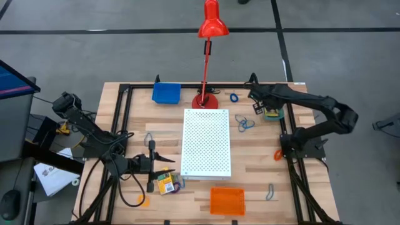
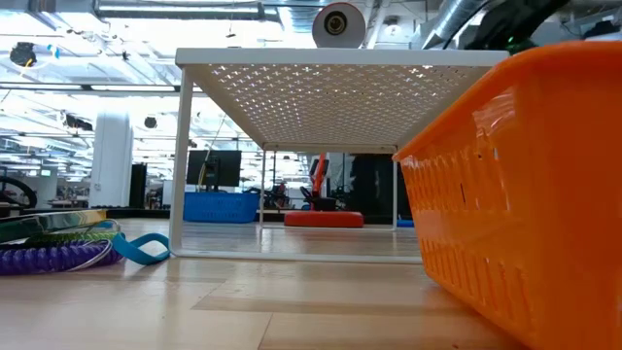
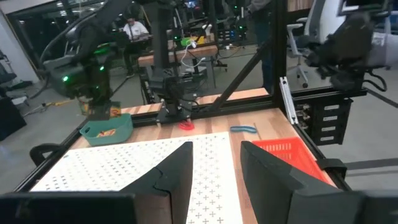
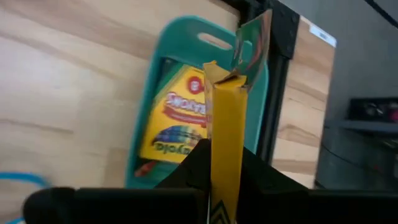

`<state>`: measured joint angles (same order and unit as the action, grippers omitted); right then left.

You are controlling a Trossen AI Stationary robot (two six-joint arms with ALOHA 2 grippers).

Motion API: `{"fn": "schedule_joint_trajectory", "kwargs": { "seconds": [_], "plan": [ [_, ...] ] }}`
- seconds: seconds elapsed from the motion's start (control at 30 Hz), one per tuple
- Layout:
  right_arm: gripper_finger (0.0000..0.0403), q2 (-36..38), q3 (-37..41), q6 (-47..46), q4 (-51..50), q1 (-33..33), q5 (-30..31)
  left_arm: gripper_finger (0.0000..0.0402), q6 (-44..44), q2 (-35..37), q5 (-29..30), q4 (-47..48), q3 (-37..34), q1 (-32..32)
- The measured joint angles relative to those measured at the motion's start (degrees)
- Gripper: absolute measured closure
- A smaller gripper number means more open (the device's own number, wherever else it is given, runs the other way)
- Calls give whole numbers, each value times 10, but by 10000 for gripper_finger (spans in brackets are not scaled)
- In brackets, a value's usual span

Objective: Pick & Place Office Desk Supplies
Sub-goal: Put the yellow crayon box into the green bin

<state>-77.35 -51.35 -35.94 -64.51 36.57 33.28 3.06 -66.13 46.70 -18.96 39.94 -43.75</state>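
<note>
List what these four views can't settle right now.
- Low view: orange tray fills the right side, cut off by the edge, hiding the table behind it.
- Right wrist view: right gripper pinches a yellow crayon box, blocking part of the teal tray.
- High view: clips too small to count.

Taking the white perforated board (image 1: 206,143) as landmark: in the low view the orange tray (image 2: 520,185) beside it is cut off by the frame edge. In the right wrist view, the bottom edge cuts off the lower end of the yellow crayon box (image 4: 225,134). The print on the crayon box in the tray can be read.
</note>
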Motion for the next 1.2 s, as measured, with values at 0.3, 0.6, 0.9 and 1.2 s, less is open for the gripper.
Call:
{"fn": "schedule_joint_trajectory", "kwargs": {
  "seconds": [0.3,0.6,0.9,1.2],
  "plan": [
    [372,-72,0,6,3,25,20,275,-1,0,-1,-3,-7,0],
    [348,-89,0,18,8,25,38,275,-3,0,-1,-3,-7,0],
    [273,-88,0,21,6,25,58,275,-3,0,-1,-3,-7,0],
    [226,-88,0,20,15,25,76,275,-4,0,-1,-3,-7,0]
  ]
}}
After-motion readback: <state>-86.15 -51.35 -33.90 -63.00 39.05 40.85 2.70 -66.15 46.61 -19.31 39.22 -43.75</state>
